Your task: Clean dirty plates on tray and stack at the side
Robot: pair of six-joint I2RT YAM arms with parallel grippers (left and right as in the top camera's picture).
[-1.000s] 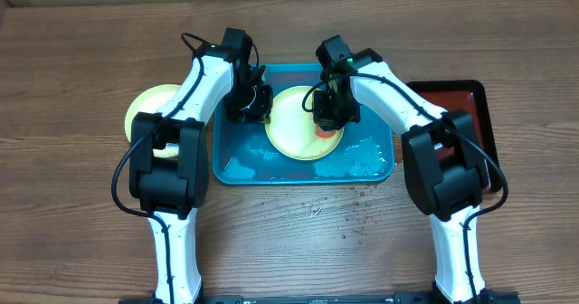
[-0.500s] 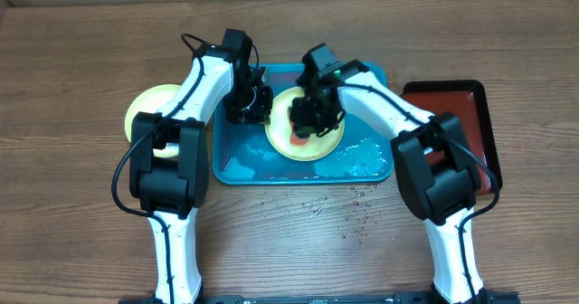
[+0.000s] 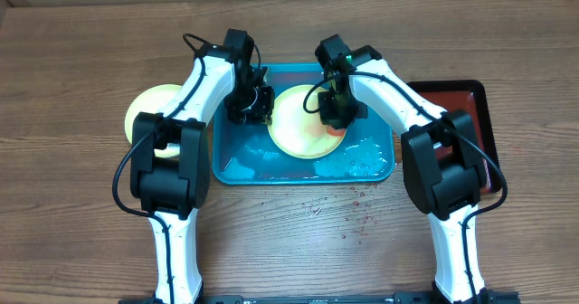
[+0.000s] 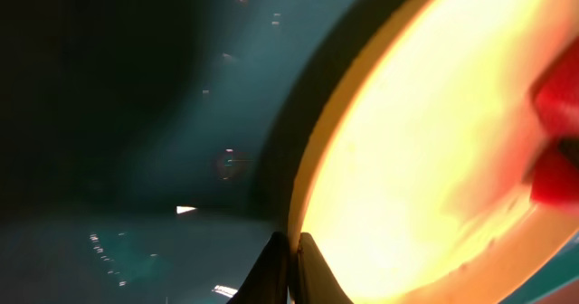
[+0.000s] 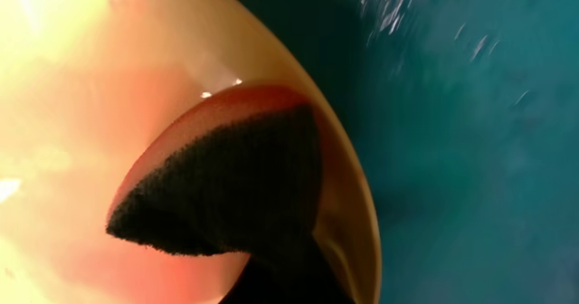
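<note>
A pale yellow-green plate (image 3: 298, 128) lies on the teal tray (image 3: 237, 146). My left gripper (image 3: 260, 106) is shut on the plate's left rim; in the left wrist view the jaws (image 4: 294, 261) pinch the edge of the plate (image 4: 425, 150). My right gripper (image 3: 336, 114) is shut on a red sponge (image 3: 333, 130) with a dark scouring face (image 5: 226, 191) and presses it on the right side of the plate (image 5: 81, 87). A second yellow-green plate (image 3: 149, 107) lies on the table left of the tray. I cannot make out the blue-white plate.
A dark red tray (image 3: 466, 100) stands right of the teal tray. Wet, shiny patches (image 3: 362, 155) cover the teal tray's right floor. Small red crumbs (image 3: 357, 218) lie on the wood in front of the tray.
My right gripper swept the sponge left across the plate, then came back to the plate's right side. The left gripper kept its hold on the rim.
</note>
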